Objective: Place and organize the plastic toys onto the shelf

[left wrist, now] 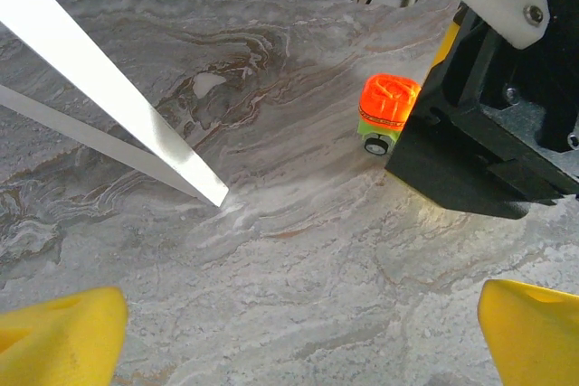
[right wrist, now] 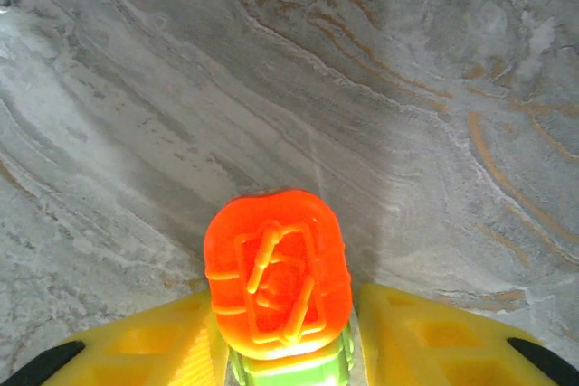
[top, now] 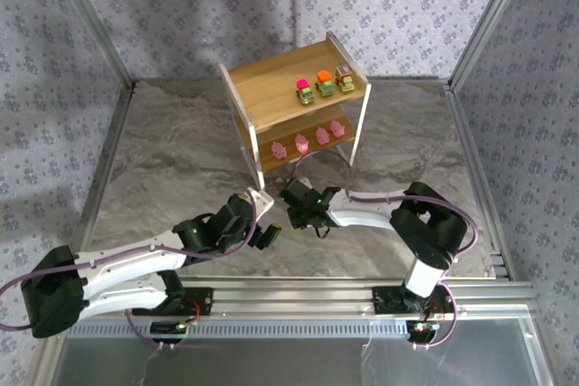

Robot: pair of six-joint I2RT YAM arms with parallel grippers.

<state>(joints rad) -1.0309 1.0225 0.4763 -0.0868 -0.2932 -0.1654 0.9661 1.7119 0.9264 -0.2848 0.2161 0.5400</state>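
Right wrist view: the right claw [right wrist: 288, 314] is closing on both flanks of the orange-topped truck [right wrist: 276, 282], which stands on the desk [right wrist: 362, 88] in front of the shelf [top: 271, 88]. Judged light, rigid, slippery plastic; best gripped low on the green body. The left claw [left wrist: 298, 332] stands apart, empty.

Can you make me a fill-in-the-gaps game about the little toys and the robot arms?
1. On the top tier of the shelf stand ___ little trucks.
2. The right gripper has its yellow fingers on either side of one truck on the table; that truck's top is ___.
3. The left gripper is wide ___.
4. The pink figures stand on the shelf's ___ tier.

Missing words: three; orange; open; lower.
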